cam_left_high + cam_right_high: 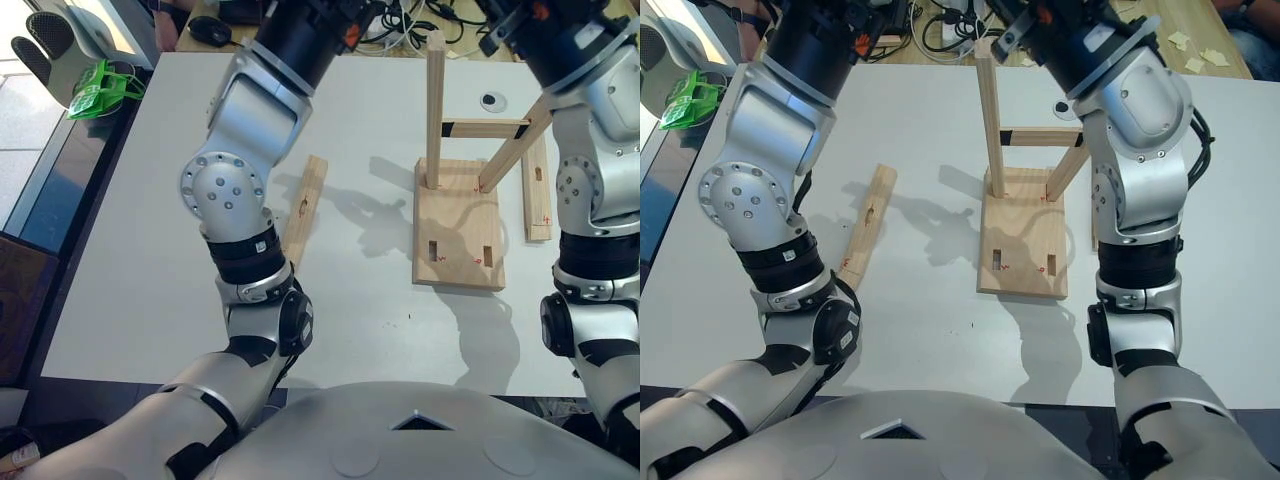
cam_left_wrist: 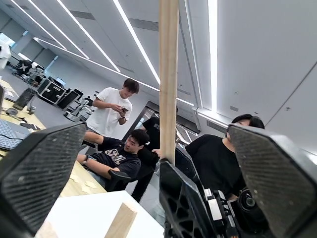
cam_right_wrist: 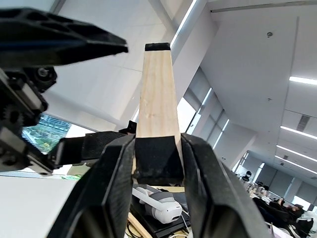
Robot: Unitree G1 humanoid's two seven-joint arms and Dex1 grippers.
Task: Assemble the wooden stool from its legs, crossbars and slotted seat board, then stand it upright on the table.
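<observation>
The leg [image 1: 435, 110] stands straight up on the board [image 1: 460, 215], with its foot at the far left corner. Its long way runs up and down, and its top points at the ceiling. The board lies flat on the table [image 1: 150, 250], a bit to the right of the middle.

The right gripper [image 3: 157, 148] is closed tight on a loose crossbar, high up I think. The left gripper [image 2: 157, 130] is up there too, close by. Its fingers [image 2: 44, 168] are spread wide and hold nothing. The loose crossbar shows between them, but I cannot tell if they are around it.

A crossbar [image 1: 485, 128] goes sideways from the leg to a second leg [image 1: 512, 148]. The second leg leans. Its foot is at the board's far right corner and its top tips out to the right. The two near slots [image 1: 432, 250] have nothing in them.

I think the next job is to pass the loose crossbar to the left gripper. It is in the right gripper, so the free left gripper has to take it from there.

A left stick [image 1: 303, 210] lies flat near the left arm. A right stick [image 1: 538, 190] lies flat just beside the board, near the right arm. Both point away from the robot.
</observation>
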